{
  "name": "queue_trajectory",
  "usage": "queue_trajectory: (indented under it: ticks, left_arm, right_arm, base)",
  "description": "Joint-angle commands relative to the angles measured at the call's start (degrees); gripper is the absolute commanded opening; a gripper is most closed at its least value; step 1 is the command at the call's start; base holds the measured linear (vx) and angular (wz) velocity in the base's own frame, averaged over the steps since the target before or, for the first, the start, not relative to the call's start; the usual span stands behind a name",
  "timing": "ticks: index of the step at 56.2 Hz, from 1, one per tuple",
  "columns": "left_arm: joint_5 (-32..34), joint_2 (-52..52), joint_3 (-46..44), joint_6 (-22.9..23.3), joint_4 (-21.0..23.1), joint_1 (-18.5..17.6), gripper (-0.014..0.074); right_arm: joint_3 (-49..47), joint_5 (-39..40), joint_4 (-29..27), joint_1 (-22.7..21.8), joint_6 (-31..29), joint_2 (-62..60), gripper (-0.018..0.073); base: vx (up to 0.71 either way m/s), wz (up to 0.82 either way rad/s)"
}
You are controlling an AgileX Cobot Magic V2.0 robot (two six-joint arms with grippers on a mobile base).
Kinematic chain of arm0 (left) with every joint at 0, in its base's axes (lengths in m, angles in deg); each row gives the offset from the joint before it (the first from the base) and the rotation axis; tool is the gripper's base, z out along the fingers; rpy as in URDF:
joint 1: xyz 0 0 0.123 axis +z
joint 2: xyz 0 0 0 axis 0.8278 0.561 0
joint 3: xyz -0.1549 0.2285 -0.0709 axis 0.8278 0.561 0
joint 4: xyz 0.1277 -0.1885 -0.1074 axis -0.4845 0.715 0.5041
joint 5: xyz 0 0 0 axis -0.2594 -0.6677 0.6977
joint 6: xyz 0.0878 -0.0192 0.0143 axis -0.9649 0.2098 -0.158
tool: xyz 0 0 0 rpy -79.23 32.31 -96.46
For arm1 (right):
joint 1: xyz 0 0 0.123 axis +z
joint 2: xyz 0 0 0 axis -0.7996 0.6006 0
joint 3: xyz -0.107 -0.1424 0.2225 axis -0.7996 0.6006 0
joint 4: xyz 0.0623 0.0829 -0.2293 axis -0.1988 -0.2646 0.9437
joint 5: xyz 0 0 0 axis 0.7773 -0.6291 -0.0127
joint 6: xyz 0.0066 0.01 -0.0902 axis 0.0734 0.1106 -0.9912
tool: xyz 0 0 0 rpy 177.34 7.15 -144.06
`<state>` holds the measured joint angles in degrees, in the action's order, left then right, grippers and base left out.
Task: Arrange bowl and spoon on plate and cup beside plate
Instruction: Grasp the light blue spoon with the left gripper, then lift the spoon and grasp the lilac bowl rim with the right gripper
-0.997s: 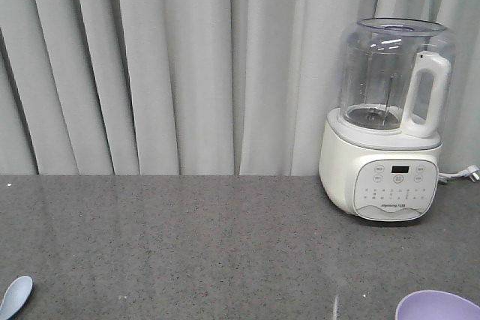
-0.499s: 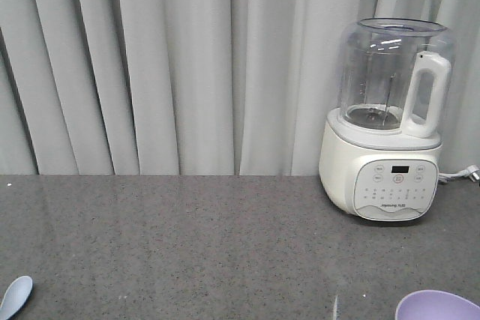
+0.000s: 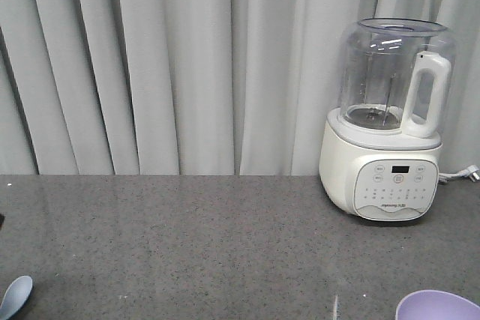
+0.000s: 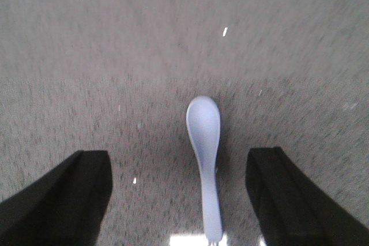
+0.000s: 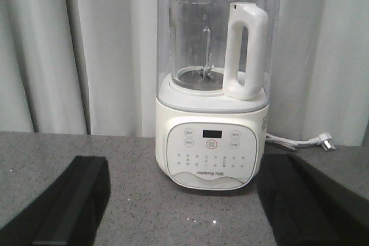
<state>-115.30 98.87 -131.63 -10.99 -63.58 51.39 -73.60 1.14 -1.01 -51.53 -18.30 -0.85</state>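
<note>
Left pincer (image 4: 179, 159): jaws stood wide, holding nothing. Spoon (image 4: 204, 142): lay flat on the countertop (image 4: 173, 38) between the jaws, nearer the right one, handle closest, scoop pointing away. Best handling appeared to be: centre over handle, descend, close gently.

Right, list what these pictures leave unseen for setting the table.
The plate and the cup: outside every view.
The bowl: front view, only its far rim shows; the bottom edge cuts the rest.
The spoon: front view, cut by the bottom edge; left wrist view, motion blur softens it.
The left gripper: its height over the spoon, lost to that blur.
</note>
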Motion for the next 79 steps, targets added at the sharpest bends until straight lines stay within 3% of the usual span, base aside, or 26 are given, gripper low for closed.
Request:
queue_trajectory:
  ticks: [1, 19, 40, 60, 68, 79]
  left_arm:
    - [0.0, 3.8, -2.1, 1.0, -1.2, 0.3, 0.0590]
    - [1.4, 16.2, -2.1, 0.0, 3.8, 0.3, 0.0590]
    - [-0.4, 19.3, -0.3, 0.7, 3.9, 0.3, 0.0590]
    - [2.3, 20.0, 3.6, 2.0, 3.7, 0.3, 0.0583]
    - [1.8, 20.1, 3.6, 2.0, 4.8, 0.3, 0.0482]
    - [1.3, 21.6, 4.9, 2.0, 5.6, 0.3, 0.0154]
  right_arm:
    - [-2.1, 3.4, 0.1, -0.1, -0.6, -0.1, 0.0561]
    - [-2.1, 3.4, 0.1, -0.1, -0.6, -0.1, 0.0561]
    - [-2.1, 3.7, 0.2, -0.1, -1.7, -0.1, 0.0561]
    - [-2.1, 3.7, 0.1, -0.1, -2.0, -0.1, 0.0561]
    - [-2.1, 3.7, 0.1, -0.1, -2.0, -0.1, 0.0561]
    - [-2.1, 3.7, 0.1, -0.1, -2.1, -0.1, 0.0561]
  base:
    - [0.00, 0.00]
    - [0.00, 0.00]
    - [0.00, 0.00]
    - [0.00, 0.00]
    - [0.00, 0.00]
    - [0.00, 0.00]
